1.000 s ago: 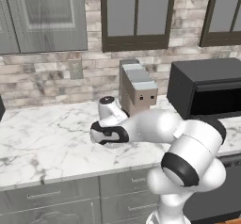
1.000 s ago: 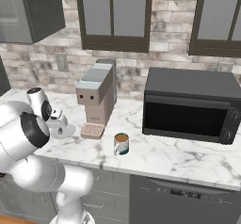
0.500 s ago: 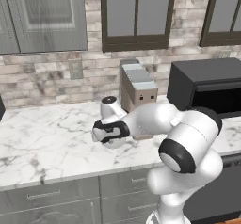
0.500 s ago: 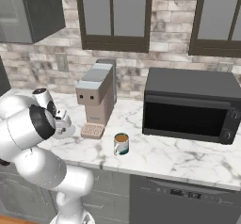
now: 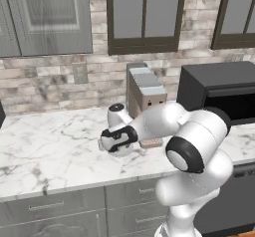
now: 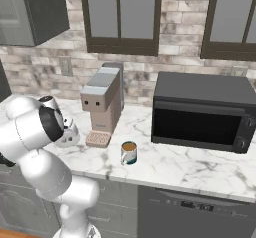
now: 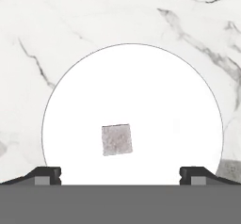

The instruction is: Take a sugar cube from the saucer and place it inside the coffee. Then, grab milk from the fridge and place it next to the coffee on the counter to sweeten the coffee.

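In the hand view the saucer lies round and white on the marble counter, directly below my gripper. The sugar cube, small and greyish, rests on the saucer just in front of the gap between the two dark fingertips. The jaws stand wide open with nothing between them, above the cube. In the left base view the gripper points down at the counter left of the coffee machine. The coffee, a small mug of brown liquid, stands on the counter right of the gripper.
A beige-and-grey coffee machine stands against the brick wall, with a black microwave to its right. Bare marble stretches to the left of the hand in the left base view. Grey drawers sit under the counter.
The hand has stayed over the saucer with open jaws. The arm's elbow has swung a little up and to the left in the left base view.
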